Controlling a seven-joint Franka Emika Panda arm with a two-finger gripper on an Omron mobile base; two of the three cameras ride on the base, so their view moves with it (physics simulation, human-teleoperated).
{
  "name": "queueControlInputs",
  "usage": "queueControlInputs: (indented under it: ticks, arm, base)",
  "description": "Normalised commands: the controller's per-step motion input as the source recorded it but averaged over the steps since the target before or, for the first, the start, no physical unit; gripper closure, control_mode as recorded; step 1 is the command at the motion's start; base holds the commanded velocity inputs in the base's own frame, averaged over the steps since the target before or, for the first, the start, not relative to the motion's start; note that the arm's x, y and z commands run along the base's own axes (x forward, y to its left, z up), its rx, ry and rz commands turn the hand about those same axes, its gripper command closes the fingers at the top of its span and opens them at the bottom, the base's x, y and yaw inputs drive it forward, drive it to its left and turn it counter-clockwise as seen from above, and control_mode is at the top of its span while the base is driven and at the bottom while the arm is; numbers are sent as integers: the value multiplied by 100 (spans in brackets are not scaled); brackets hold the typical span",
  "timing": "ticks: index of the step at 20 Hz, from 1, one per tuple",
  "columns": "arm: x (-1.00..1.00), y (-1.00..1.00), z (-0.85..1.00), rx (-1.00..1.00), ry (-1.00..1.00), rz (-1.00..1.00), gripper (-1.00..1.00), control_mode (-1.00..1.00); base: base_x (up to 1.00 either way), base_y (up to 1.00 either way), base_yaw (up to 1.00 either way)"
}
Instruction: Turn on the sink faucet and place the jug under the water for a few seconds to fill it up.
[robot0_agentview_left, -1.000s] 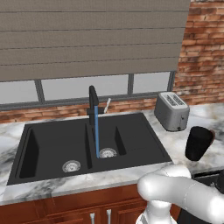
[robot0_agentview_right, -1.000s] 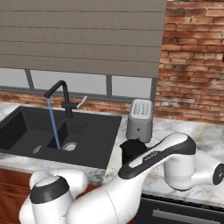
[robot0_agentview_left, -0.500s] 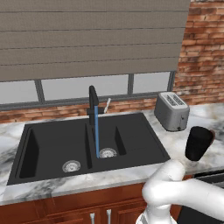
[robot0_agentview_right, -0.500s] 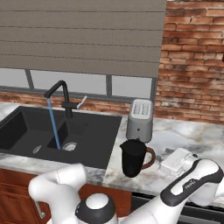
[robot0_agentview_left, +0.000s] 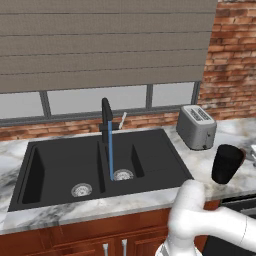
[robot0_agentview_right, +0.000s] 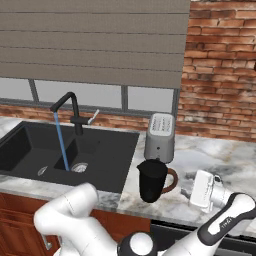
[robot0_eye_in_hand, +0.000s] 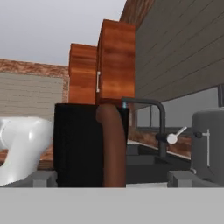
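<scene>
In your left base view the water runs from the sink faucet into the sink; the jug stands right of the sink, before the toaster.

In your right base view the gripper (jaws wide open, holding nothing) is just right of the jug.

In your hand view the jug's handle faces you.

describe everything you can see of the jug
The jug is a matte black cylinder with a small pouring lip and a reddish-brown loop handle, which faces the hand camera. It stands upright on the marble counter, right of the sink and just in front of the silver toaster. It is not under the water, which already runs. The open end effector sits close beside the handle side without touching it. Whether it holds anything inside cannot be told.
</scene>
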Motion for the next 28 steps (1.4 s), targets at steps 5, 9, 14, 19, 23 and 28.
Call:
queueControlInputs:
  ticks: [5, 9, 14, 19, 23, 28]
  arm:
    - [3, 0, -16, 0, -2, 1, -100, -100]
    - [0, 33, 0, -3, 0, -1, -100, -100]
    - [0, 57, 0, -6, 0, -7, -100, -100]
    - [0, 35, 0, -4, 0, -3, -100, -100]
    - [-1, 34, 0, -3, 0, -5, -100, -100]
    - [0, 29, 0, -3, 0, -6, -100, -100]
  base:
    - [0, 0, 0]
    - [0, 0, 0]
    - [0, 0, 0]
    - [0, 0, 0]
    - [0, 0, 0]
    - [0, 0, 0]
